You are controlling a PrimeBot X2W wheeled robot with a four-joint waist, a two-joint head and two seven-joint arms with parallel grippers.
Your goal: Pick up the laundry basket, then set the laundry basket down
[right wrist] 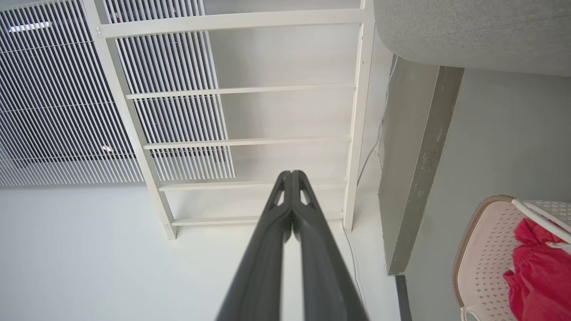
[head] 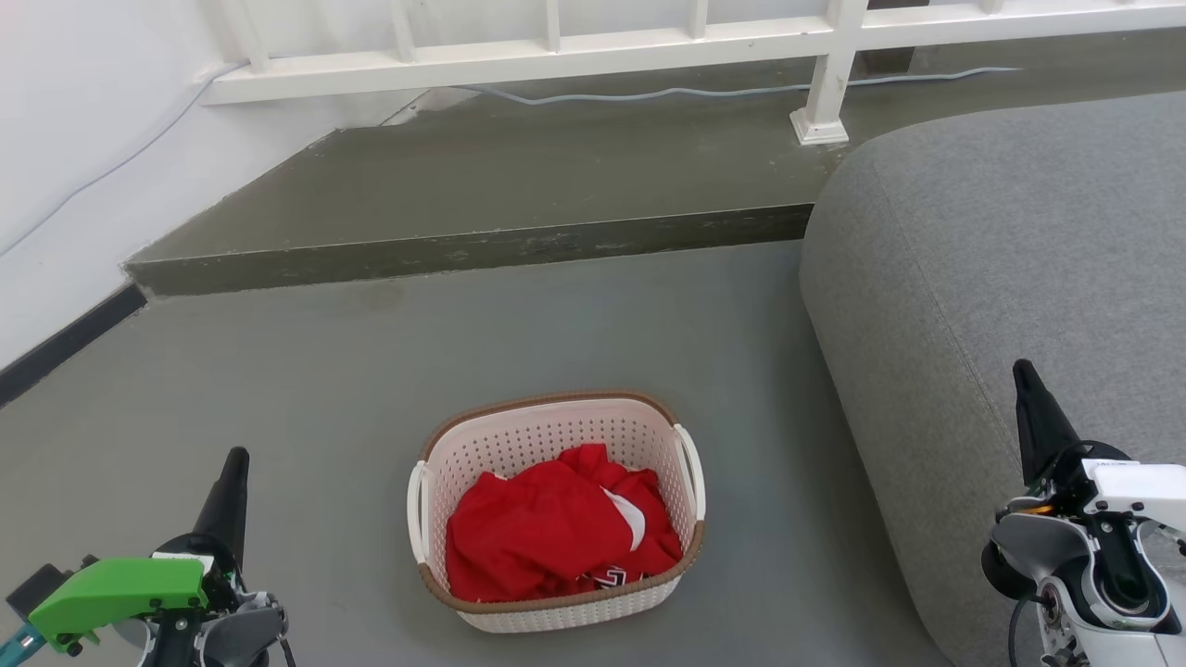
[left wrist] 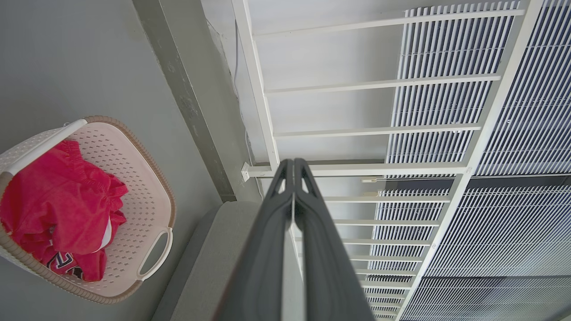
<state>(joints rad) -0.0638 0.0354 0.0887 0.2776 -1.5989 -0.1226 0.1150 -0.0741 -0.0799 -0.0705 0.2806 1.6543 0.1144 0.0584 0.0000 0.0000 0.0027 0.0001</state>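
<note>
The laundry basket (head: 556,435) stands on the grey floor in the lower middle of the head view, cream-white and perforated, with a brown rim and a white loop handle on each side. Red clothing (head: 556,528) lies inside it. My left gripper (head: 233,468) is at the lower left, well left of the basket, shut with nothing in it. My right gripper (head: 1024,375) is at the lower right in front of the grey sofa, also shut and empty. The basket (left wrist: 142,187) sits at the left of the left wrist view and the basket (right wrist: 486,249) at the lower right of the right wrist view.
A grey sofa (head: 1001,259) fills the right side, close to the basket. A raised concrete step (head: 463,245) crosses behind the basket, with a white railing (head: 649,42) and a cable (head: 704,91) beyond. A white wall (head: 65,139) stands at the left.
</note>
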